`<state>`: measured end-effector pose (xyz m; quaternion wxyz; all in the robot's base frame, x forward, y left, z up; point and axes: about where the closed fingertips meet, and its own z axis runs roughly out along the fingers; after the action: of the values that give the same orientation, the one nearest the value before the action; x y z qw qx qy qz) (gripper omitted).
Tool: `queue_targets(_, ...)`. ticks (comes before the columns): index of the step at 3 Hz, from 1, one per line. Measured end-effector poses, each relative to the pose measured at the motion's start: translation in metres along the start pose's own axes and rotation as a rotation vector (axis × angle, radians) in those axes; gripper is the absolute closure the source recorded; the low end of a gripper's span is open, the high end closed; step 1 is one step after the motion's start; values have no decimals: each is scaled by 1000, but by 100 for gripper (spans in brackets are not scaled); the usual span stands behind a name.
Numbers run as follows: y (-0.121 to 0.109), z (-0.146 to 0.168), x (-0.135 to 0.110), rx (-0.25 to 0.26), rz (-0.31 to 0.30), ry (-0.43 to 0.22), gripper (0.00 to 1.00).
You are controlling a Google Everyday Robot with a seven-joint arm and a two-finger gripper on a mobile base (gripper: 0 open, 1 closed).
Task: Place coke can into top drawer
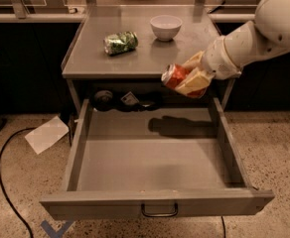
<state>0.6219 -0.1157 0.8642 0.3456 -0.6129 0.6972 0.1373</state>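
The coke can (174,76) is red-orange with a silver end and is held on its side in my gripper (187,80). The cream fingers (193,82) are shut around it. The can hangs in the air just past the counter's front edge, above the back right part of the top drawer (155,202). The drawer is pulled wide open. It has a flat grey front panel with a dark loop handle (159,211). A shadow of the can and gripper falls on the drawer floor near the back.
A green-and-white can (120,42) lies on its side on the counter (85,58), and a white bowl (165,27) stands behind. Dark objects (125,100) sit at the drawer's back. A paper sheet (46,134) and a black cable (3,182) lie on the floor at left.
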Motion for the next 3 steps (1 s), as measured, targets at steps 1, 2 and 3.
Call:
queue_targets(1,46,31,23,-34,62,8,100)
queue_targets(2,92,85,56,-103,111,42,100)
queue_targets(3,123,133,88,-150,156,58,100)
